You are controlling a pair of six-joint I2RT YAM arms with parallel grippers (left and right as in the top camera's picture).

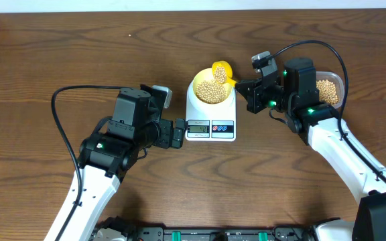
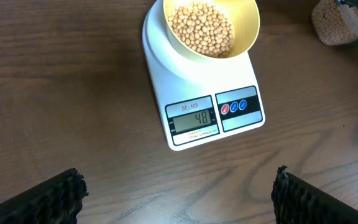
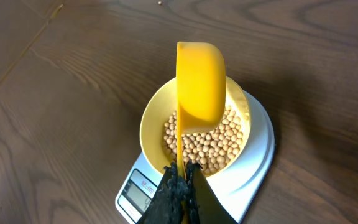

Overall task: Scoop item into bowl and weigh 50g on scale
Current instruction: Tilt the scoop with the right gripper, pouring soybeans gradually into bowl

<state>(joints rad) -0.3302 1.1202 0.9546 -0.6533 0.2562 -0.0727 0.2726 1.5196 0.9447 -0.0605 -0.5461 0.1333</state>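
Tabletop [image 1: 59,53], scale [image 2: 213,118]: beans [image 2: 201,28] in bowl [image 2: 245,22]; right pincer [image 3: 180,186] grips scoop [image 3: 201,81], beans in it; left pincer [image 2: 179,177] gapes.

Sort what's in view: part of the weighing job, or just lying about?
In use: beans, bowl, scale, scoop in the shut right gripper, tub of more beans.
Lying about: small speck on the table, too small to identify; left gripper, open, holding nothing.
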